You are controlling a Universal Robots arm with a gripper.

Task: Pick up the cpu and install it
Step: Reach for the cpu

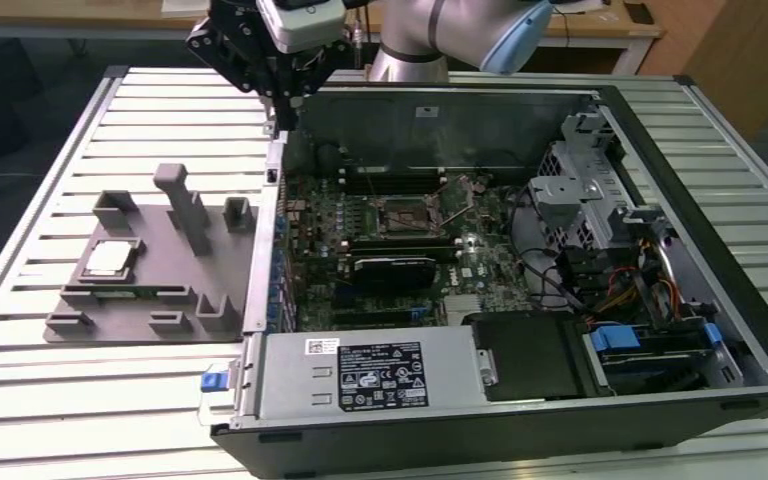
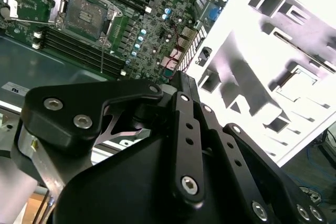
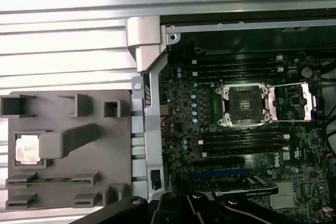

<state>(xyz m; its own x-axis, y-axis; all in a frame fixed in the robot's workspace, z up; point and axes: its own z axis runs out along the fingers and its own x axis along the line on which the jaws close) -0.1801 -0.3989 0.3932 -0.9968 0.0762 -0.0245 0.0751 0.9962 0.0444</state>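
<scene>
Your tool hangs high over the far corner of the open computer case, on the exterior view's left side of it, above the seam where the case wall meets the bench. The tool is closed, with nothing in it; in the second wrist view its black linkage runs to a narrow tip with the motherboard beyond it. Log the cpu as lying flat, metal plate up, in a square pocket of the grey fixture, on the side of the fixture away from the case and well apart from the tool. In the first wrist view the cpu sits just beside a grey block with a sloping arm, inside the same fixture. That fixture rests on the slatted bench, just beside the case wall on the exterior view's left. Inside the case you see the socket near the middle of the green board, between rows of black memory slots. In the first wrist view the socket has its metal frame swung open and lying alongside it. A grey power supply with a sticker fills the near end of the case.
</scene>
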